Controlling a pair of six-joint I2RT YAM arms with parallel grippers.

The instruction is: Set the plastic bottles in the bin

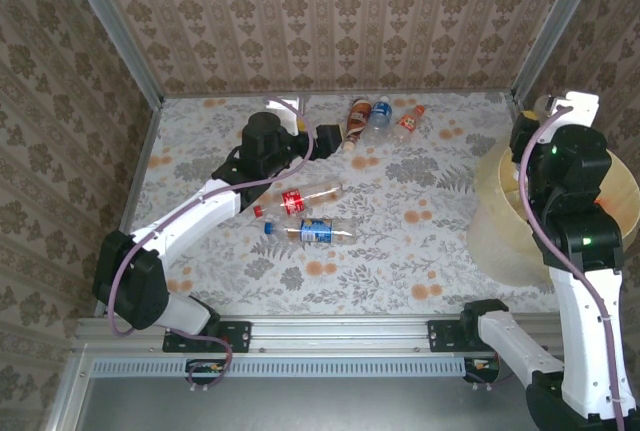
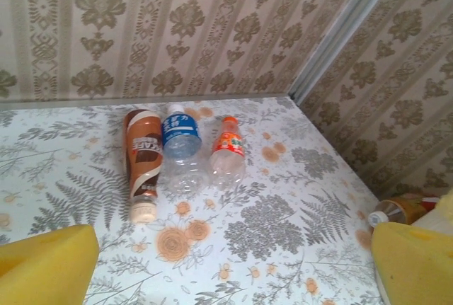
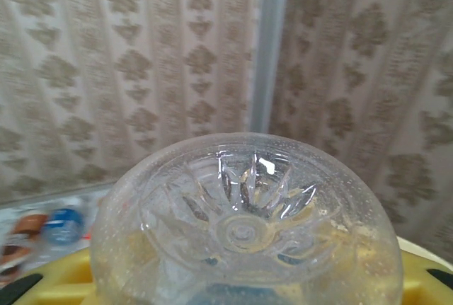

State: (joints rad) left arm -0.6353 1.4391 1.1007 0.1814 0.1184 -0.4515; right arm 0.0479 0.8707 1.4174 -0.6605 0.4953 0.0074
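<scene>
- Seen from the overhead camera, the pale-yellow bin (image 1: 505, 221) stands at the right edge of the table (image 1: 430, 251), with the right arm (image 1: 575, 221) reared above it.
- Well left of the bin, mid-table, lie a red-label bottle (image 1: 305, 197) and a blue-label bottle (image 1: 320, 232), near each other.
- Nearer the bin, by the back wall (image 1: 330, 21), a brown bottle (image 1: 360, 111), a far blue bottle (image 1: 381, 111) and an orange bottle (image 1: 408, 123) lie in a row.
- The left arm (image 1: 200, 206) points toward that row.
- From the left wrist camera, the left gripper (image 2: 226, 277) stands wide apart and holds nothing. Its yellow pads (image 2: 42, 262) sit at the bottom corners.
- Ahead, the brown, far blue and orange bottles lie side by side.
- They look empty and thin-walled, so probably light, easily dented and apt to roll. A grip across the labelled middle of the body looks safest.
- From the right wrist camera, the right gripper (image 3: 241, 287) is clamped on a clear held bottle (image 3: 244, 227), whose star-moulded base faces the lens.
- Its smooth plastic may slip under a loose hold.
- Whether it hangs inside the bin's rim cannot be told here.
</scene>
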